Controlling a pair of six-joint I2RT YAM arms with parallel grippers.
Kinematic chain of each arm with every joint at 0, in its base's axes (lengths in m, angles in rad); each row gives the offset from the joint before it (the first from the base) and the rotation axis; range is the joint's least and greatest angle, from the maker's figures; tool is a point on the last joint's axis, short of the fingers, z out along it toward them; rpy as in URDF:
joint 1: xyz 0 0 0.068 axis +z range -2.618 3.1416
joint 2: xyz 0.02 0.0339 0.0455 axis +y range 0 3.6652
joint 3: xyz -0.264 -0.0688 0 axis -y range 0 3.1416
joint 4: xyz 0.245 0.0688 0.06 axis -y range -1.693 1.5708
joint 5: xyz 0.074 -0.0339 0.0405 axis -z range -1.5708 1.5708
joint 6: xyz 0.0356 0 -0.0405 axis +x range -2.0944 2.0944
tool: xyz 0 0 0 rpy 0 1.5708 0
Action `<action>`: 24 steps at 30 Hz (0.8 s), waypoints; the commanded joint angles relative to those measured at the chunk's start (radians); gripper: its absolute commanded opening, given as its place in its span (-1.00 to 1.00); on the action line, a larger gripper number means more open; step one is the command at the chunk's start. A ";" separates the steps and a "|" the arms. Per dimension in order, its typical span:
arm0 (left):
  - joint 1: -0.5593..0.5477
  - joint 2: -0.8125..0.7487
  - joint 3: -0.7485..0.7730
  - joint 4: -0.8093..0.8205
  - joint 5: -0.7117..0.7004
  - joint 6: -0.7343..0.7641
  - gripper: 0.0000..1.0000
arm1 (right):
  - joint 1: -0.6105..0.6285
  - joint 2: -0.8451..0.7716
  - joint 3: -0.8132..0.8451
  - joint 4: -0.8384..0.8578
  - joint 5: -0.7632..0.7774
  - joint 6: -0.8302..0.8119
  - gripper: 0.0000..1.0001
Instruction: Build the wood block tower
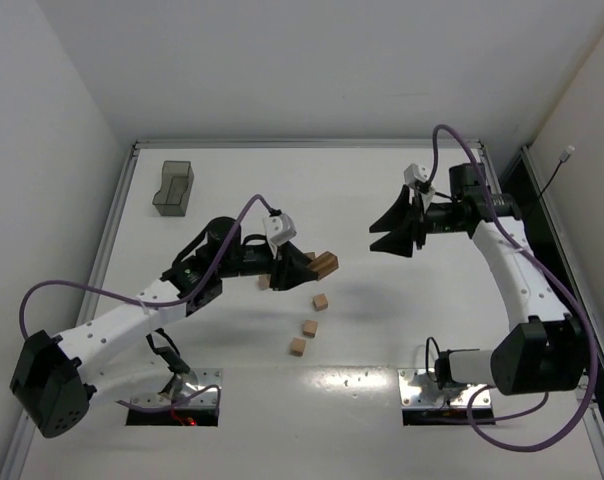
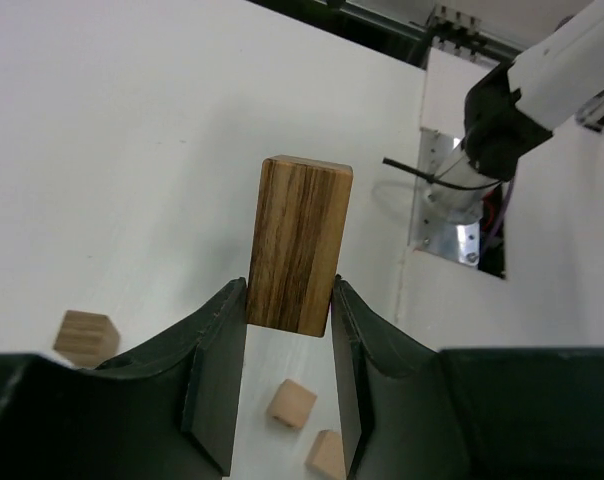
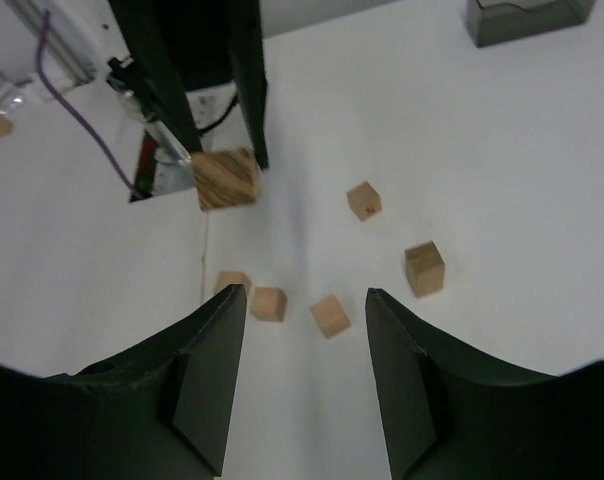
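My left gripper (image 1: 307, 266) is shut on a dark striped oblong wood block (image 1: 325, 264), held above the table. In the left wrist view that block (image 2: 300, 240) sticks out past the left gripper (image 2: 289, 300), clamped at its near end. Several small tan wood blocks lie singly on the table below it (image 1: 321, 301) (image 1: 309, 328) (image 1: 298, 346). My right gripper (image 1: 375, 238) hangs open to the right, with nothing between its fingers. Ahead of the right gripper (image 3: 305, 293) I see loose cubes (image 3: 330, 315) (image 3: 424, 268) and the striped block (image 3: 225, 179). No tower is in view.
A grey translucent tray (image 1: 172, 188) stands at the back left, also seen from the right wrist as the tray (image 3: 527, 15). Two metal base plates (image 1: 187, 385) (image 1: 437, 385) sit at the near edge. White walls close in the table on the left and at the back.
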 commanded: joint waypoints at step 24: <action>-0.084 0.118 0.146 0.158 0.013 -0.156 -1.00 | 0.240 0.053 0.132 -0.068 -0.015 -0.037 0.17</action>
